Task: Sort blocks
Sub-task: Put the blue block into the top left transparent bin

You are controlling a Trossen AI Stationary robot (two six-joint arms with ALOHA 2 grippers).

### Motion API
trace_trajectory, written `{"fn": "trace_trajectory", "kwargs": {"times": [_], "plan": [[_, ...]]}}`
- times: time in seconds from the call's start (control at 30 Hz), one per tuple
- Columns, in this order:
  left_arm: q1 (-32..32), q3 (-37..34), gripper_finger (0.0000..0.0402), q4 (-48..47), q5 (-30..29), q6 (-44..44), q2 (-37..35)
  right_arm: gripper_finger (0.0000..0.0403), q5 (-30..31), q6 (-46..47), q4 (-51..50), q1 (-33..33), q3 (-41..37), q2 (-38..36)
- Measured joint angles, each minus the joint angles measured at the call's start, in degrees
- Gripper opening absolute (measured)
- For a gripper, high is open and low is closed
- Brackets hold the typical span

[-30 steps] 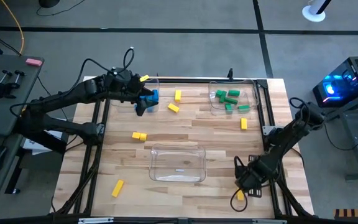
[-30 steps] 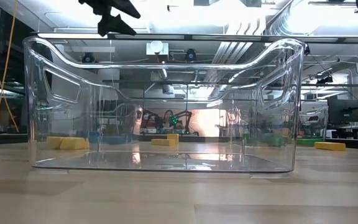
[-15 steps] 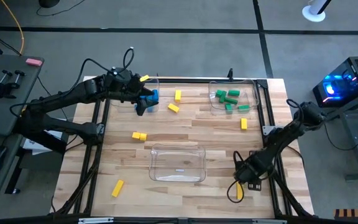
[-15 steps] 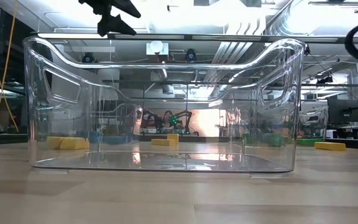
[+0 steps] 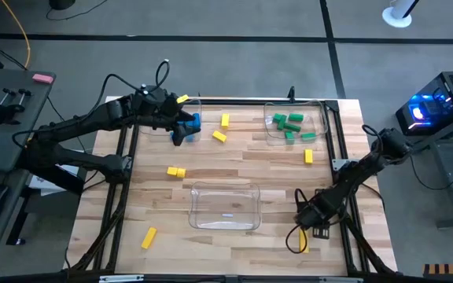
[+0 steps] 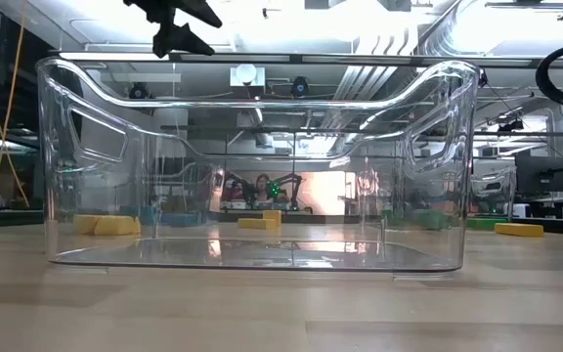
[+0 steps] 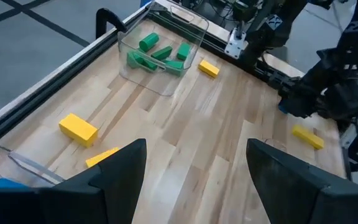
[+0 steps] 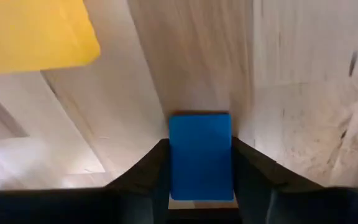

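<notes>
- One blue block [image 8: 201, 155] sits between the two dark fingers of the right gripper [image 5: 309, 222]. The fingers press on both of its sides, so the gripper grips it, low over the wood at the near right of the table [image 5: 274, 169].
- One yellow block [image 5: 301, 244] lies just beside that gripper.
- About seven more yellow blocks show from above. One [image 5: 182, 99] is at the far left bin, two [image 5: 225, 120] [image 5: 219, 136] are close together near it, two are left of the middle, one [image 5: 149, 237] is near the front left, and one [image 5: 308, 156] is on the right.
- About five green blocks [image 5: 292, 126] lie in the far right clear bin [image 5: 293, 103] or at its edge.
- Some blue blocks [image 5: 193, 122] lie in the far left clear bin [image 5: 200, 110]; the left arm hides how many.
- The left gripper [image 7: 196, 149] hangs over that bin with its fingers wide apart and nothing between them.
- A third clear bin [image 5: 225, 185] stands in the middle front with no blocks in it. It fills the low view, and the blocks behind it show through its walls.
</notes>
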Motion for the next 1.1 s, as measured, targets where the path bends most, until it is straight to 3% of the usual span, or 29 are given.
{"fn": "trace_trajectory", "kwargs": {"times": [0.17,0.23,0.4,0.5,0.57,0.7,0.8,0.97,1.1], "plan": [[-1.14,-0.04,0.0262,3.85,3.62,0.13,-2.22,0.0129,0.47,-2.78,-3.7,-2.93,5.01,-0.31],[-1.34,-0.02,0.0262,7.11,4.94,0.33,-4.19,0.0129,3.33,-5.71,-7.61,-4.73,8.95,-1.16],[-1.49,2.13,0.0262,10.95,2.79,2.34,-8.41,0.0129,18.77,-13.3,-15.13,-13.73,21.32,-4.24],[-3.1,2.56,0.0262,9.46,0.13,8.14,-8.61,0.0129,27.82,-18.79,-10.77,-22.09,28.77,-4.8],[-4.94,2.54,0.0262,6.84,-1.81,13.4,-7.69,0.0129,30.13,-23.27,-3.89,-27.81,32.39,-4.66],[-9.31,2.47,0.0262,-1.95,-10.31,22.26,-5.47,0.0129,28.17,-31.04,18.2,-37.67,36.07,-4.46],[-11.77,2.45,0.0262,-7.58,-17.24,19.68,-5.48,0.0129,26.79,-35.13,29.79,-43.99,37.64,-2.67],[-15.91,2.47,0.0262,-8.77,-17.86,10.15,-9.31,0.0129,21.17,-37.47,38.36,-52.06,42.52,6.08],[-19.54,2.47,0.0262,-4.56,-18.69,4.69,-13.69,0.0129,16.22,-36.86,43.43,-54.45,49.53,17.1]]}}
